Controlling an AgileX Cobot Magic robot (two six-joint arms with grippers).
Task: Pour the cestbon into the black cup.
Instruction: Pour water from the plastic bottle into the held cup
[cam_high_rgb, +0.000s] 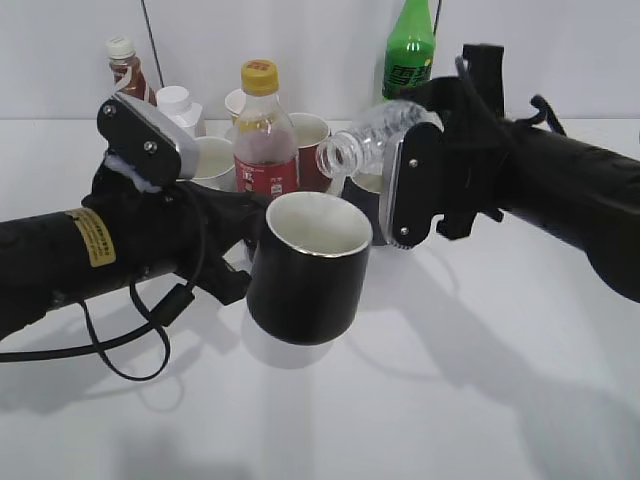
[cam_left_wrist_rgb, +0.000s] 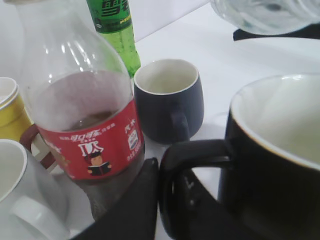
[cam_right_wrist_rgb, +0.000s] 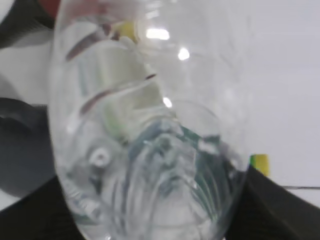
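Note:
My left gripper (cam_left_wrist_rgb: 159, 200) is shut on the loop handle of the black cup (cam_high_rgb: 305, 265) and holds it up off the table; its white inside shows empty. The cup fills the right of the left wrist view (cam_left_wrist_rgb: 272, 160). My right gripper (cam_high_rgb: 415, 190) is shut on the cestbon (cam_high_rgb: 375, 135), a clear ribbed bottle tilted almost flat, its open mouth pointing left just above the cup's far rim. The bottle fills the right wrist view (cam_right_wrist_rgb: 150, 140). No water stream shows.
Behind the cup stand a red-labelled cola bottle (cam_high_rgb: 265, 140), a green soda bottle (cam_high_rgb: 408, 50), a brown bottle (cam_high_rgb: 128, 70), a white bottle (cam_high_rgb: 180, 108), white and brown cups, and a matte dark mug (cam_left_wrist_rgb: 170, 100). The white table (cam_high_rgb: 480, 380) spreads in front.

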